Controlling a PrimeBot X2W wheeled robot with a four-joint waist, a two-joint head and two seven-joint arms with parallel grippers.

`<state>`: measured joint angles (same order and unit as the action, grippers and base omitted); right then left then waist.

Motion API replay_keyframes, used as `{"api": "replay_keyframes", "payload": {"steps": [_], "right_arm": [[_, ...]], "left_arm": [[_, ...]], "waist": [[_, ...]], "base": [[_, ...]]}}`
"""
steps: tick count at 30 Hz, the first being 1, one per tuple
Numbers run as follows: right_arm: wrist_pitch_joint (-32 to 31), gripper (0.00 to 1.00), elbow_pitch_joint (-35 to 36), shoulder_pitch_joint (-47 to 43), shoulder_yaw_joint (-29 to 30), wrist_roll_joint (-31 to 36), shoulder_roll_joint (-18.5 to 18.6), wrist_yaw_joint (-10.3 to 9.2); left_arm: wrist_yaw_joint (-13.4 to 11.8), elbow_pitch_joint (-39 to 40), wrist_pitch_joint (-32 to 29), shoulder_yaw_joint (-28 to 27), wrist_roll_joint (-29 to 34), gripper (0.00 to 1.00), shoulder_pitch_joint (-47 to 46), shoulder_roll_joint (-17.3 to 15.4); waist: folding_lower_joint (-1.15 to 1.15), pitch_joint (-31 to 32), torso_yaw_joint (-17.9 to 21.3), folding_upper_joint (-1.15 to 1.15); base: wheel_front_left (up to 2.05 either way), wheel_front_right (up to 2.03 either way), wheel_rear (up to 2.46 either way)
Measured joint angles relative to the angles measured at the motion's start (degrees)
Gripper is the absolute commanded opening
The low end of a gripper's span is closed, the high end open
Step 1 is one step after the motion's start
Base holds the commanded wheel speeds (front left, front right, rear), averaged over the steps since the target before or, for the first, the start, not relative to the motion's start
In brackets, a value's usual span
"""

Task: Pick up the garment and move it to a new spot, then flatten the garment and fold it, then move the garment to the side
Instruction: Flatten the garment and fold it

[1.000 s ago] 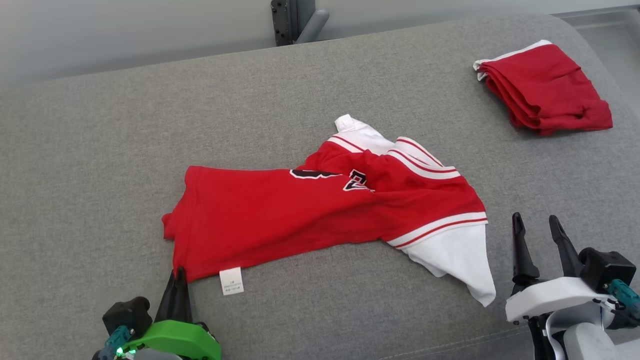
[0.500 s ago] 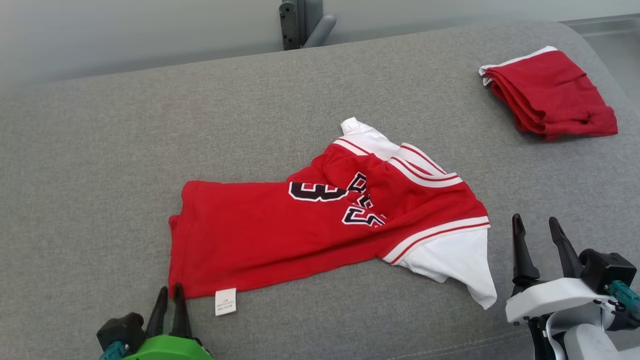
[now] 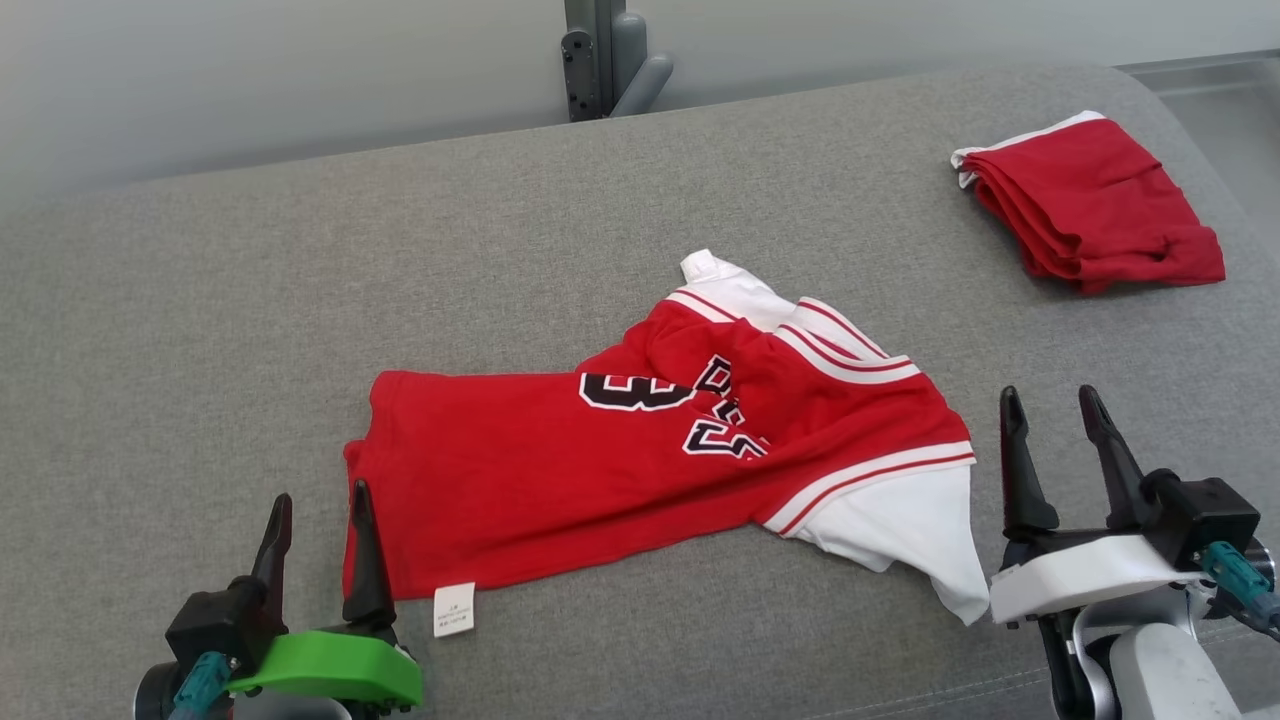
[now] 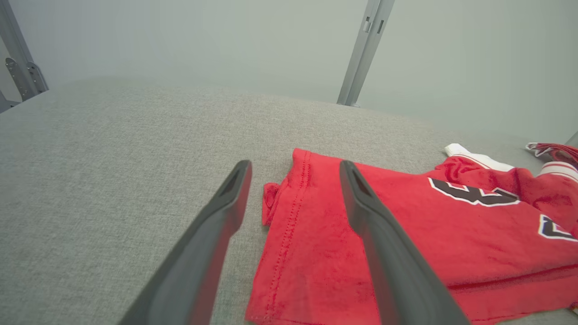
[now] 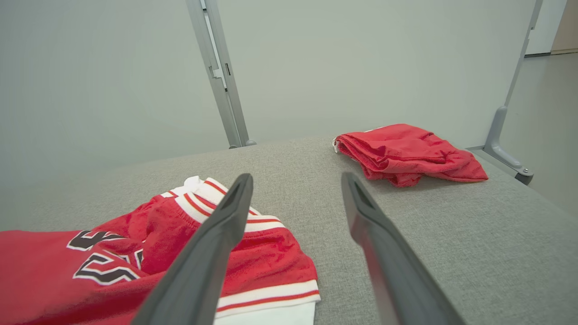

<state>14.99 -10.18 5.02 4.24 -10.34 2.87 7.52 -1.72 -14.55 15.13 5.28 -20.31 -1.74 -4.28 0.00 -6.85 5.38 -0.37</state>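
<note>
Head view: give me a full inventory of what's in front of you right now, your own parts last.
jersey: 1, red, white sleeves, black lettering; crumpled, centre of surface
care tag: 1, white; jersey's near hem
folded garment: 1, red, white trim; far right
padded surface: 1, grey; under everything
metal post: 1, grey; behind far edge
left gripper: 1, dark fingers, green mount; open, at jersey's near-left corner
right gripper: 1, dark fingers, white mount; open, beside white sleeve

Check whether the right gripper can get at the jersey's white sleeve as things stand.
Probably yes. The right gripper stands open just beside the white sleeve, which lies exposed on the grey cushion with nothing between them.
</note>
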Motion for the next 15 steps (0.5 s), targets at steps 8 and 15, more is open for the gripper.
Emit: {"api": "replay_keyframes", "payload": {"steps": [8,15], "right_arm": [[0.00,1.00,3.83,0.02,-5.22,1.91,-0.02,0.00],[0.00,1.00,3.64,0.45,-7.65,1.52,-0.04,0.00]], "left_arm": [[0.98,4.71,0.00,-0.88,3.03,1.00,2.78,0.78],[1.55,5.20,0.00,-1.56,3.79,1.00,5.01,1.13]], "waist": [[0.00,2.17,-0.23,0.00],[0.00,4.70,-0.97,0.00]], "base": [[0.00,0.00,0.00],[0.00,0.00,0.00]]}}
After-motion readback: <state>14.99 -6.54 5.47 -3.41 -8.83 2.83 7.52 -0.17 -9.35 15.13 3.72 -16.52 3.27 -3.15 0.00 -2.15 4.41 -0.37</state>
